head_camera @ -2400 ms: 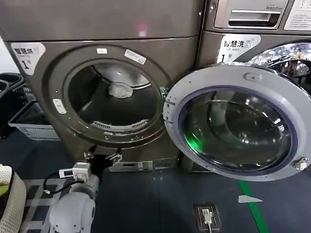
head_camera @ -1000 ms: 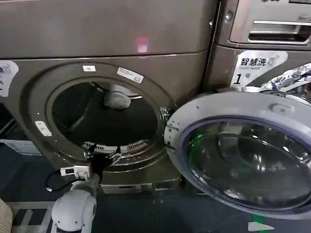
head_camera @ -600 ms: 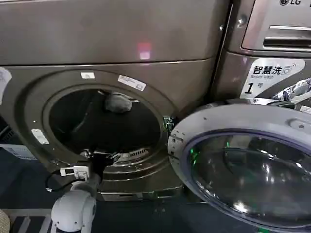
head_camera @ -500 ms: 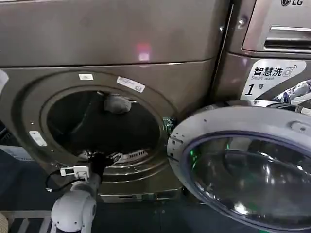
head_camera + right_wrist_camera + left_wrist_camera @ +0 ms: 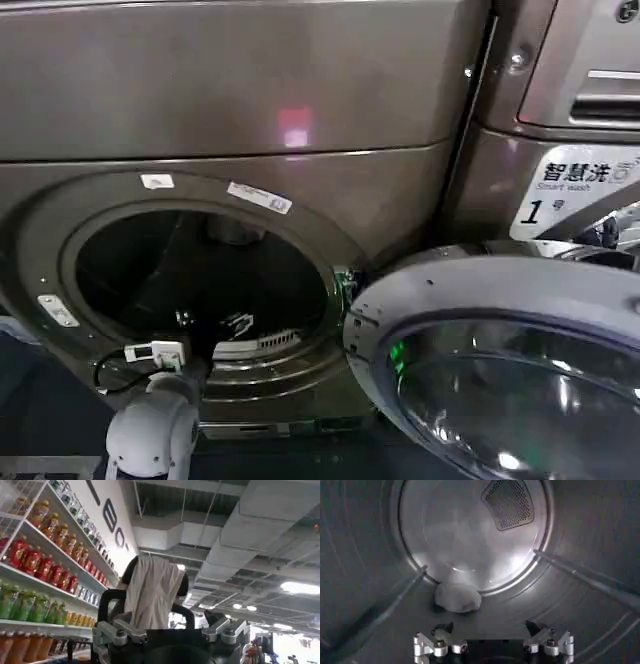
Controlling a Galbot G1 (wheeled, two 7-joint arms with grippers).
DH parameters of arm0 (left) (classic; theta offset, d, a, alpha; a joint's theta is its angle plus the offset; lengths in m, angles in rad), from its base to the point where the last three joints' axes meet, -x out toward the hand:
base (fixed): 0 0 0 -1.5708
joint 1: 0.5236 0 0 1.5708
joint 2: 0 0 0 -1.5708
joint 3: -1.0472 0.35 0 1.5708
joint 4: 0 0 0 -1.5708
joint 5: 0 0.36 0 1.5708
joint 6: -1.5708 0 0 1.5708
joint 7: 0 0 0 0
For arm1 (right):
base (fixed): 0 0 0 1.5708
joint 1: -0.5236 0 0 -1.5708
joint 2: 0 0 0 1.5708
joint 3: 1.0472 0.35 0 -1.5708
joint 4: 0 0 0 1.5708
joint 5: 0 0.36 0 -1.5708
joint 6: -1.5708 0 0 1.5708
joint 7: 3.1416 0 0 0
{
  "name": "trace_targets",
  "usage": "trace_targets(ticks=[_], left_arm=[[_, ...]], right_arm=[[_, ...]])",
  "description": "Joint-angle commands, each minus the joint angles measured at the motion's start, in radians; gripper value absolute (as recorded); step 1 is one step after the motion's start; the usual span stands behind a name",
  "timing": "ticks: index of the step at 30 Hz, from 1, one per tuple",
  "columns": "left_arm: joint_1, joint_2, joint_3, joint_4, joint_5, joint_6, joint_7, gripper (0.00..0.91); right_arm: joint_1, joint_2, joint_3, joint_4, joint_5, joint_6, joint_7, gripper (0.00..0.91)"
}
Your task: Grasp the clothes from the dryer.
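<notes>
Head view, left tool [image 5: 213, 325] inside dryer [image 5: 250, 120], fingers spread

This was a shop floor with a self-service laundry corner. Two numbered front-loading machines, the dryer [image 5: 230, 190] among them, stood side by side, and shelves of bottled drinks [image 5: 40, 565] ran beneath an open industrial ceiling [image 5: 235, 535].

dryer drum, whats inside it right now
A pale bundle of clothes lies at the back of the dryer drum, below a mesh vent. The left end effector is open, reaching in. Anything under the bundle is hidden.
</notes>
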Motion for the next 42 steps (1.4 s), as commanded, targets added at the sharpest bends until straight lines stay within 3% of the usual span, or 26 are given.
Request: trace_targets(ticks=[1,25,33,42], left_arm=[[0.001,0.001,0.001,0.004,0.011,0.049,0.005,0.907],[-0.01,-0.008,0.002,0.021,0.044,0.049,-0.025,0.907],[-0.123,-0.026,-0.021,0.159,0.151,0.012,-0.046,0.907],[-0.432,-0.011,-0.056,0.464,0.109,-0.035,-0.042,0.907]], right_arm=[[0.001,0.002,-0.002,0.0,-0.001,0.001,0.0,0.907],[0.0,0.006,-0.005,-0.011,-0.003,0.022,-0.004,0.907],[0.002,0.002,-0.01,-0.018,-0.003,0.036,-0.004,0.907],[0.013,-0.008,-0.033,-0.019,-0.01,0.044,-0.009,0.907]])
